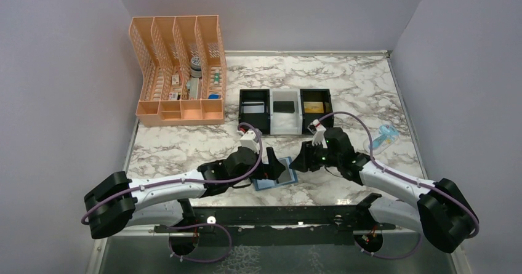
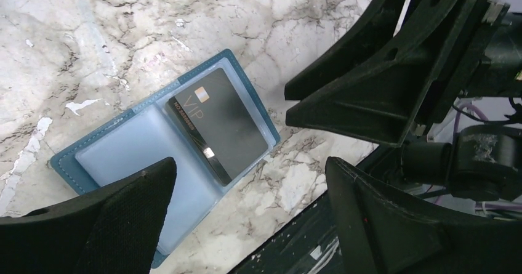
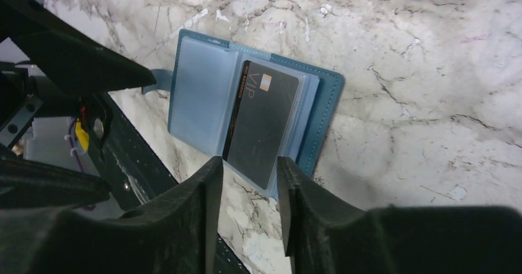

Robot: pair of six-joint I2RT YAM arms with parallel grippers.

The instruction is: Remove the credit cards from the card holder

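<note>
Overhead camera faces down; wrist cameras closely share card holder (image 2: 120,148).

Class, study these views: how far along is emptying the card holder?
Done: silver-grey card, black card and gold card lie in the tray. In hand: left gripper and right gripper hover open over the opened card holder, gripping nothing. Left: the black VIP card sits in its pocket.

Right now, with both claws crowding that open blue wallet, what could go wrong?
The wallet looks unpinned near the front edge of the table, so tugging the black card may drag it along. The left gripper and right gripper sit very close and might bump.
</note>
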